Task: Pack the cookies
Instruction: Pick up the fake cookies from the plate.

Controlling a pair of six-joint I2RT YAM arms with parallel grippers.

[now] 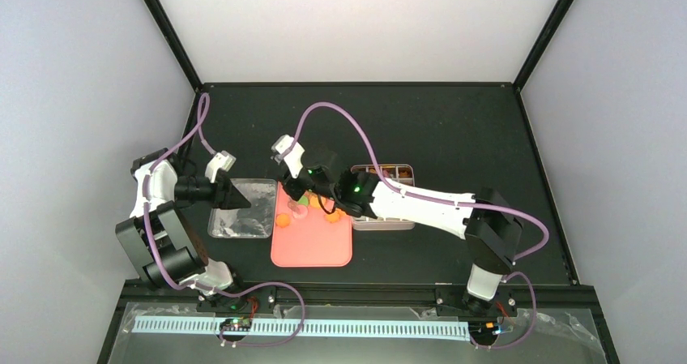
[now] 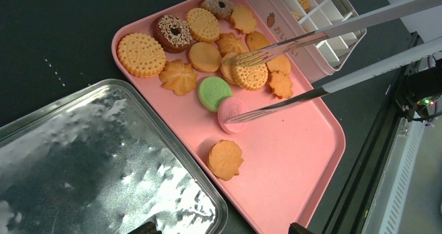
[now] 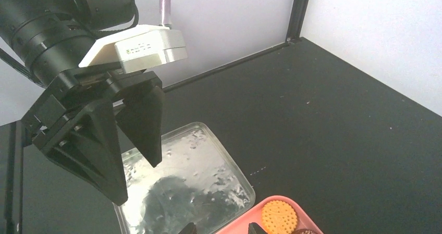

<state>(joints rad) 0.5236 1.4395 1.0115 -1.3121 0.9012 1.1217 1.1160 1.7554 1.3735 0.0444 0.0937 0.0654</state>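
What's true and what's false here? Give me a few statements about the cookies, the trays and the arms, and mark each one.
1. The green cookie lies on the pink tray. True.
2. The silver tray is full of cookies. False: no cookie shows in it.
3. The left gripper is shut. False: its jaws stand open above the silver tray.
4. A pink cookie lies right beside the green cookie. True.
5. The tin has no cookies in it yet. False: a golden cookie shows in one of its compartments.
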